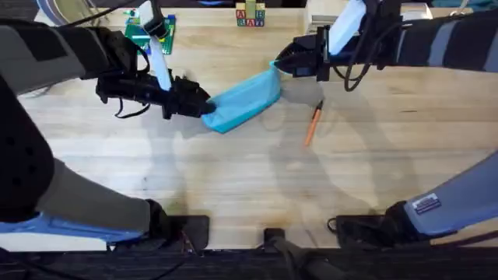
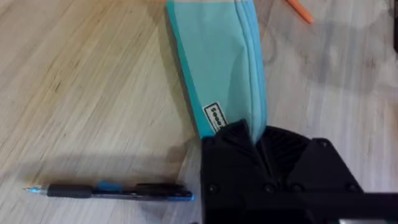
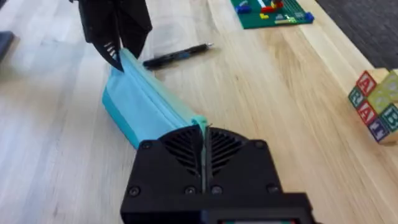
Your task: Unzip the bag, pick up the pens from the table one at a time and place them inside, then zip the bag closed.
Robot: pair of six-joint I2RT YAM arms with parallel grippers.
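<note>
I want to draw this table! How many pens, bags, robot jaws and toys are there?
Pens: 2, one orange, one black
Bags: 1, light blue
Robot jaws: 2, left and right
Toys: 2, green brick plate, letter blocks
Total: 7

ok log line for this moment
left gripper: shut on light blue fabric pouch | right gripper: shut on pouch | orange pen: on table

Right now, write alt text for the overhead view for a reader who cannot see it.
Two black robot arms hold a light blue bag by its ends on a wooden table, the left gripper at its near-left end and the right gripper at its far-right end. An orange pen lies beside the bag.
</note>
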